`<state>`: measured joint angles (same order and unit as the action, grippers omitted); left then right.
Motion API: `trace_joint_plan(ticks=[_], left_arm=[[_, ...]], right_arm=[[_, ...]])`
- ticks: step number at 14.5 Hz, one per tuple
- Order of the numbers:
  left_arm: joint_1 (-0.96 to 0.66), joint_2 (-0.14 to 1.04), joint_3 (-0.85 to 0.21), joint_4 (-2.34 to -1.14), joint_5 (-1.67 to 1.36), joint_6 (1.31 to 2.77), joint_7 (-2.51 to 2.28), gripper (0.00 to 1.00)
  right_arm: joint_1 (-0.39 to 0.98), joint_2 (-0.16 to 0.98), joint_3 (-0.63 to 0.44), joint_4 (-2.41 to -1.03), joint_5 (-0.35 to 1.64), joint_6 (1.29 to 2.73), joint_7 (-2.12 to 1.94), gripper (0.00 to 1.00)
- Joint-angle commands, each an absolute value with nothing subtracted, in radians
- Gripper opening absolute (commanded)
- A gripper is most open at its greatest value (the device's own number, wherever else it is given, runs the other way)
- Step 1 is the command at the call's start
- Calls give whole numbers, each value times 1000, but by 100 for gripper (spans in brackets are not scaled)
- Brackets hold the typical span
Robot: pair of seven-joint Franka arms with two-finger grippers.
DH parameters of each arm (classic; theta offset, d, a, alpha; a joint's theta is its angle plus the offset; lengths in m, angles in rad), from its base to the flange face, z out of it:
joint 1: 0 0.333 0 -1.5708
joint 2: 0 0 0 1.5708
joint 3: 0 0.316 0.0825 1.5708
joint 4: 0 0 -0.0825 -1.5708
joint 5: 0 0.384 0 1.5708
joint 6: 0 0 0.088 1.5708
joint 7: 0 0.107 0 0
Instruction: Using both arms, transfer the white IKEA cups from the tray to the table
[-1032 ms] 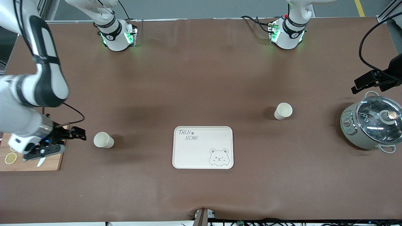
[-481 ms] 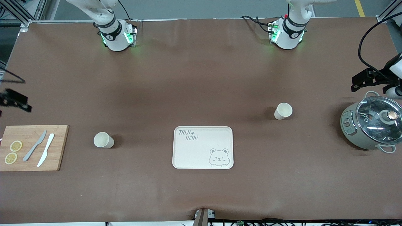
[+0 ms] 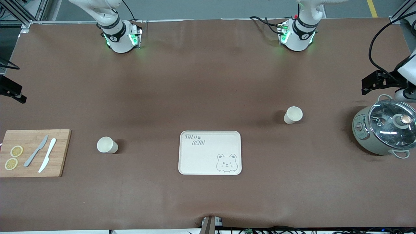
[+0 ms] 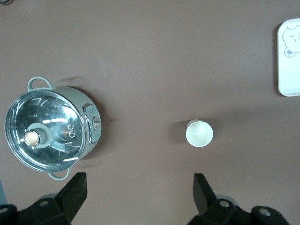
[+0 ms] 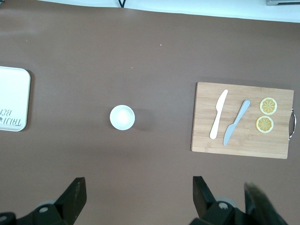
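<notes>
Two small cream-white tapered cups (image 3: 107, 145) (image 3: 293, 115) are standing on the brown worktop (image 3: 208, 81); left pincer (image 4: 138, 190) and right pincer (image 5: 136, 194) are hanging above, fingers apart.

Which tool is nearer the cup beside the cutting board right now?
Right. The right tool, open, is up over the table by that cup; the left tool, open, is up at the pot's end, near the second cup.
</notes>
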<state>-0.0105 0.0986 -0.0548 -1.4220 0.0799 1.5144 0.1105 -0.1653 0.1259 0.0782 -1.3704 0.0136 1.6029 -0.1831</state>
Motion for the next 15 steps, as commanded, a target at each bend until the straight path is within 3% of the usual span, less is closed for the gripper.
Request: trace_joint_plan(ticks=[1, 15], left_arm=[[-5, 97, -66, -1413, 77, 1517, 146, 100], [-2, 95, -64, -1413, 44, 1525, 143, 100]], right_arm=[[-150, 137, 87, -1385, -1, 1632, -103, 100], [-144, 138, 89, -1376, -2, 1632, -69, 100]])
